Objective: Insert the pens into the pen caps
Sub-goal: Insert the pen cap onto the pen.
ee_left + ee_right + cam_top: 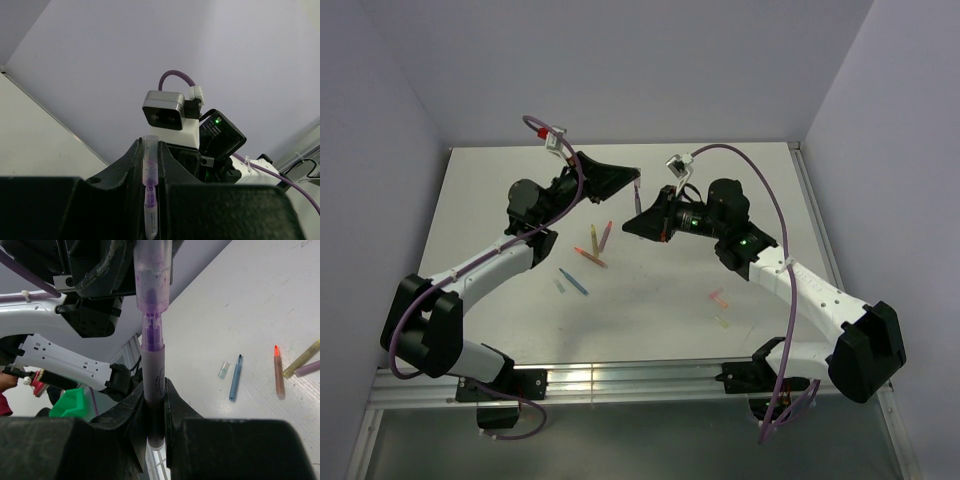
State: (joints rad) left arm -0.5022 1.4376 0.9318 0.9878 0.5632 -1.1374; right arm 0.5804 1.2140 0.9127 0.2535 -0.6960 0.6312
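My left gripper is shut on a clear, purple-tinted pen cap, held upright above the table. My right gripper is shut on the barrel of a grey-purple pen directly below that cap. The pen's purple tip sits inside the cap's lower end, and its collar still shows below the rim. From above, both grippers meet at the pen over the middle of the table. Other pens lie on the table: blue, orange and pink-red.
A pale blue cap lies beside the blue pen. A pink cap and a yellow-green cap lie under the right arm. A yellow pen lies by the orange one. Walls close in the white table.
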